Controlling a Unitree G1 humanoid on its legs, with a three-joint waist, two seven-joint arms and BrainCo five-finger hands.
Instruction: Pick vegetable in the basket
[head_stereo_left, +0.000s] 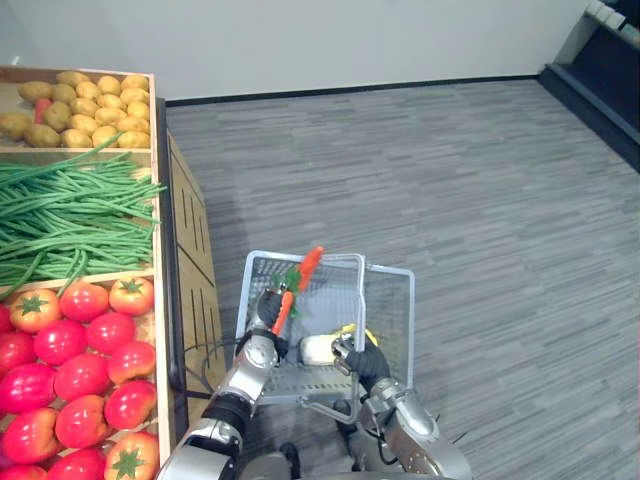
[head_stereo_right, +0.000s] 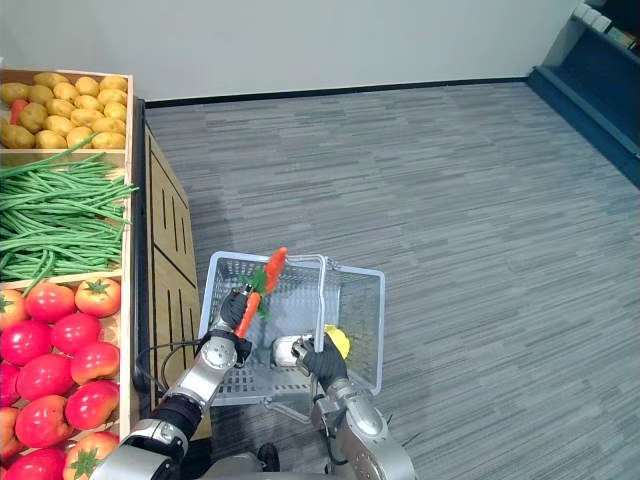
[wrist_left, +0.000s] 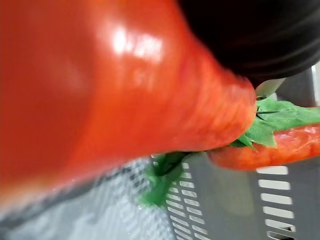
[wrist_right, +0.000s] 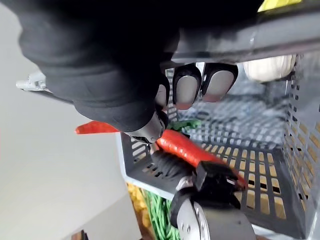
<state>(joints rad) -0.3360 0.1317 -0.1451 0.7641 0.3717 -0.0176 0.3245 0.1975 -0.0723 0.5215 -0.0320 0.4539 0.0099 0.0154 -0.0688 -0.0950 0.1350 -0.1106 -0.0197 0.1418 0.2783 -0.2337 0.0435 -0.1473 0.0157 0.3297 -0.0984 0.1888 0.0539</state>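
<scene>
Bright, even light; white glare on the carrot

Probably a grocery shop: wooden crates of potatoes, green beans and tomatoes beside a shopping basket.

Very close, glossy orange carrot blurred, cut off by edge. Behind right hand, round white item in grey mesh basket half hidden.

Stand: wooden, on the floor at the robot's left, split into three compartments.
Far compartment: potatoes.
Middle compartment: green beans.
Near compartment: tomatoes.
Floor: grey striped carpet.
</scene>
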